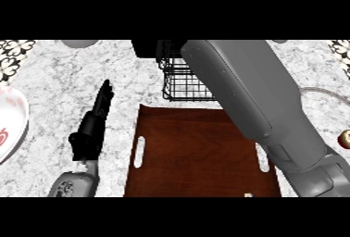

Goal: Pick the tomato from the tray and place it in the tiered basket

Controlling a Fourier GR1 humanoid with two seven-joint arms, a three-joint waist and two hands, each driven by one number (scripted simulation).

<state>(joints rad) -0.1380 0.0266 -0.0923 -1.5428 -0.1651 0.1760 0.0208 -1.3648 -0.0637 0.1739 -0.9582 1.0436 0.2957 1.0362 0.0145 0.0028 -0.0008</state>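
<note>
Far left edge: white plate (14, 121) with red markings, cut by the frame, not part of the task. Next over, left hand (96, 121) rests on the marble counter (58, 78) left of centre, fingers straight and pointing to the top of the frame, holding nothing, clear of the tray. Centre to lower centre: brown tray (191, 150) with slot handles; the part that shows has no tomato on it. Just above the tray's top edge, touching or nearly so: black wire tiered basket (183, 85), only its left part showing. Right forearm (253, 102) crosses from lower right to top centre, covering the tray's right side and most of the basket. The right hand is hidden past the forearm's far end over the basket, so I cannot tell how far open it is or what it has. Tomato location: not visible, likely in that hidden hand or already in the basket. Judged step: placing. To do it well, lower the tomato inside the basket wall, low onto a tier before opening the fingers so it won't roll, then lift straight up clear of the wires. Far right edge: small reddish round object (345, 139), cut off, can't identify.
</note>
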